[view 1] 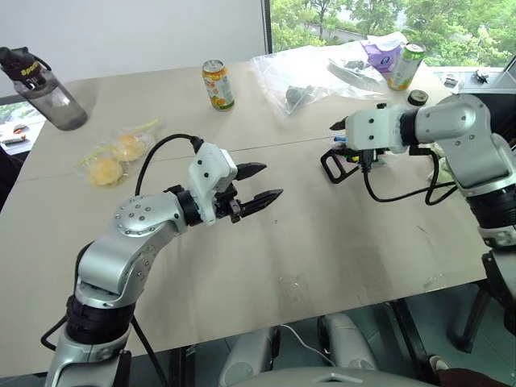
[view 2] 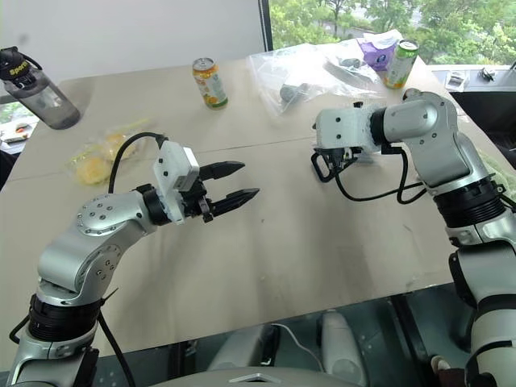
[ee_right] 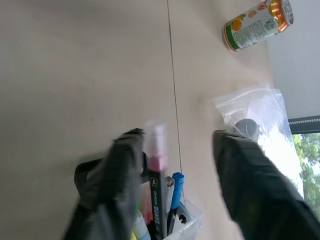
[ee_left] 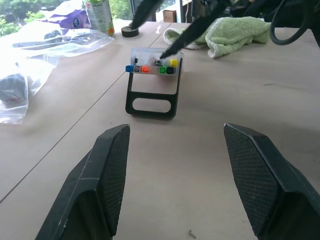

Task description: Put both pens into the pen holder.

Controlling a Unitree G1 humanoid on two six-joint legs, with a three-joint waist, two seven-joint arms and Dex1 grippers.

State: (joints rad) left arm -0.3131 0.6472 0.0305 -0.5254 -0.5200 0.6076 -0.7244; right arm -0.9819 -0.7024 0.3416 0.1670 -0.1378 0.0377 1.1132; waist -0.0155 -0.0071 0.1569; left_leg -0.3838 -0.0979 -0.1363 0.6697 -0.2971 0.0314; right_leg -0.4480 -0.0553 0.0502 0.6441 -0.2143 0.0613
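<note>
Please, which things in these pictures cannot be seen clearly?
- Small black frame-like pen holder: in the eye views the right gripper hides most of it.
- Magenta pen: right wrist view, blurred, lower end cut by the edge.
- Blue-capped pen: same view, barrel cut off.

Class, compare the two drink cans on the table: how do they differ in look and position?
The orange can bears fruit pictures; the green can is green and white. The orange can stands alone on bare table; the green can stands at the far right beside the clear plastic bag and a purple pack. Both stand upright.
</note>
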